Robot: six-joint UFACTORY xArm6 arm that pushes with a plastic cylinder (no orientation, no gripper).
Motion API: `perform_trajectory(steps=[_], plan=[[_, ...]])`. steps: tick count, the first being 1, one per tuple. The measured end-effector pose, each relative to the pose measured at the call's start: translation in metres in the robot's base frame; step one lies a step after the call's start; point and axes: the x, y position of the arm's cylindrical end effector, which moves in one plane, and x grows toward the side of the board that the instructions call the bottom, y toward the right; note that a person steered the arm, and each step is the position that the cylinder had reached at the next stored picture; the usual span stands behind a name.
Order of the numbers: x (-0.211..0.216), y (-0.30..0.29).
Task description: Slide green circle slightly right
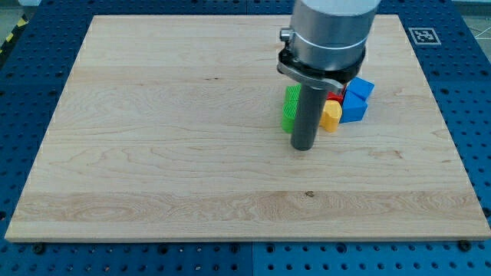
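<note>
My tip [304,146] rests on the board just below and slightly right of a green block [290,108], whose right part the rod hides, so I cannot make out its shape. To the right of the rod lie a yellow block [331,116], a small red block [334,98] behind it, and two blue blocks, one upper [360,89] and one lower [353,108]. These blocks form a tight cluster right of the board's middle. The rod stands between the green block and the yellow one.
The wooden board [153,153] lies on a blue perforated table. A black-and-white marker tag [423,35] sits off the board's top right corner. The arm's grey body [331,31] hangs over the cluster from the view's top.
</note>
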Motion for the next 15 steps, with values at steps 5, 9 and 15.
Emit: perform_trajectory(steps=[5,9,15], plan=[[-0.024,-0.026],[-0.045,-0.058],[-0.045,-0.016]])
